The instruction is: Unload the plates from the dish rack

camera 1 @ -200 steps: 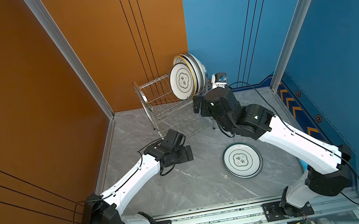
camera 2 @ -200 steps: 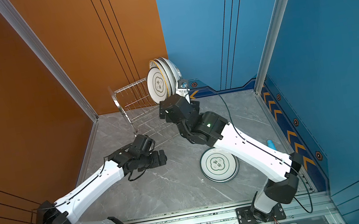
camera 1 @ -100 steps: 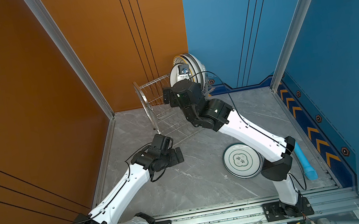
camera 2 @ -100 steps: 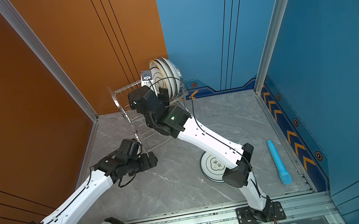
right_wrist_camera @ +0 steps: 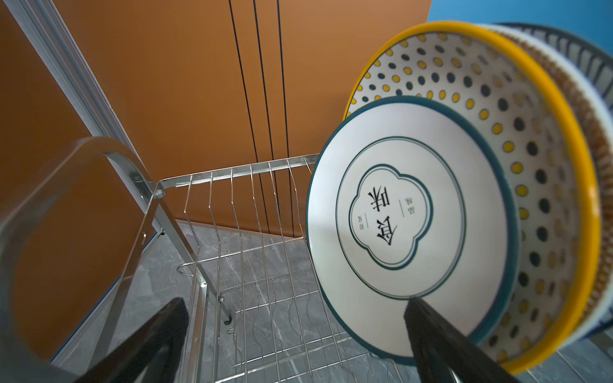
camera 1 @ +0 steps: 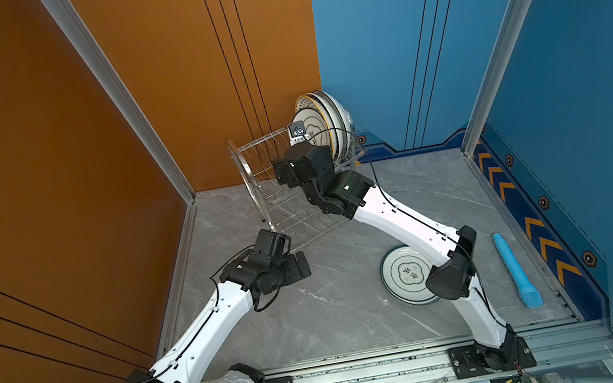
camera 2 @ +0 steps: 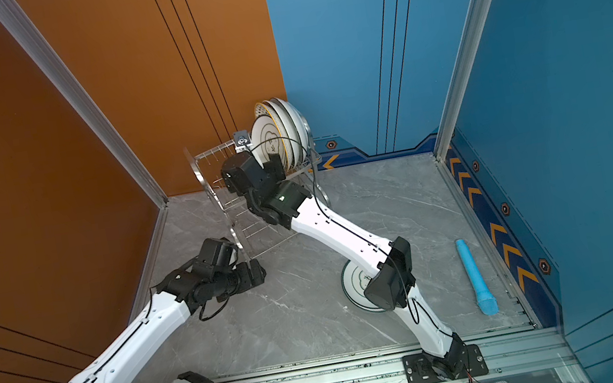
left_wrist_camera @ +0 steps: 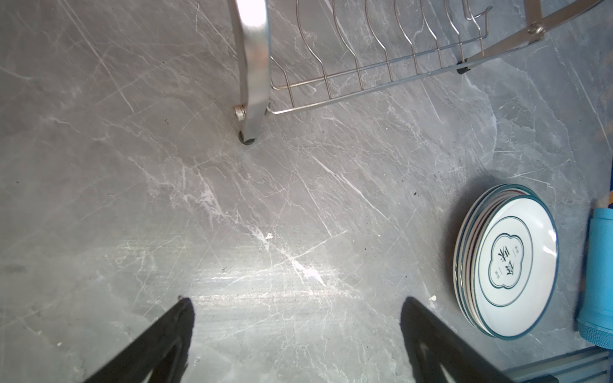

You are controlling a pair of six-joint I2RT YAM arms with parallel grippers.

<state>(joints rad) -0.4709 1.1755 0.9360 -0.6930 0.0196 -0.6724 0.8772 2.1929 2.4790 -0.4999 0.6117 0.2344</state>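
Your right gripper gapes wide and empty at the dish rack, one finger in front of the teal-rimmed plate; whether they touch is unclear. In both top views the plates stand on edge at the rack's 1 o'clock end. Your left gripper hangs wide open, holding nothing. The stack lies at 5 o'clock from the rack

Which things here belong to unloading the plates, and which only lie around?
Belong to the job:
dish rack
plates standing in it
stacked plates, already lying flat
right gripper, open at the rack
left gripper, open

Only lying around:
blue tube
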